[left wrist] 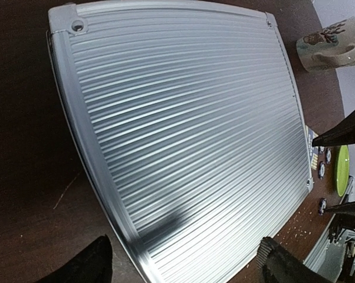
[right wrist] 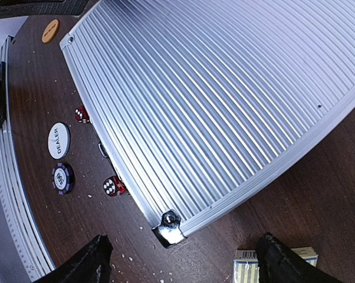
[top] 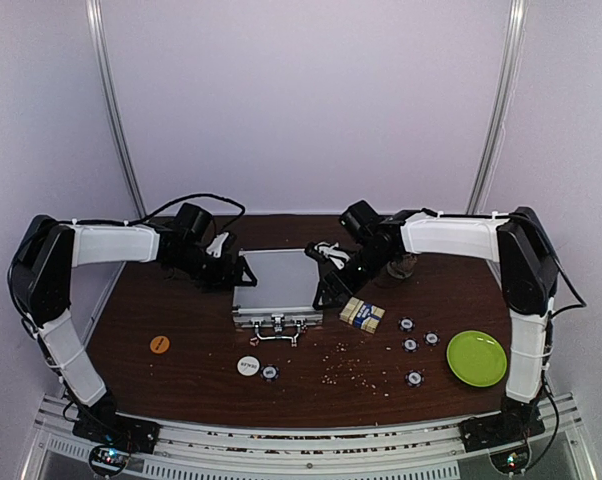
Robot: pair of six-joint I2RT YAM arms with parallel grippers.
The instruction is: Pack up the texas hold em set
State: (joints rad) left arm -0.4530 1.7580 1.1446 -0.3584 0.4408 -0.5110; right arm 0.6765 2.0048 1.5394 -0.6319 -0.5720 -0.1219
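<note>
The silver ribbed case (top: 274,280) lies closed mid-table, its handle (top: 278,328) toward me. My left gripper (top: 243,272) is open over the case's left edge (left wrist: 107,194), fingertips (left wrist: 92,262) spread. My right gripper (top: 321,290) is open above the case's near right corner (right wrist: 171,227). Neither holds anything. The blue-cream card deck (top: 362,314) lies right of the case and shows by my right finger (right wrist: 248,262). Two red dice (right wrist: 112,186) sit by the case front. The white dealer disc (top: 248,366), a dark chip (top: 270,372) and the orange disc (top: 159,344) lie in front.
Several more chips (top: 410,345) lie loose to the right near the lime green plate (top: 476,357). The cream mug (left wrist: 331,44) stands behind the right arm. Small crumbs (top: 351,370) are scattered on the brown table. A metal rail (top: 301,440) runs along the near edge.
</note>
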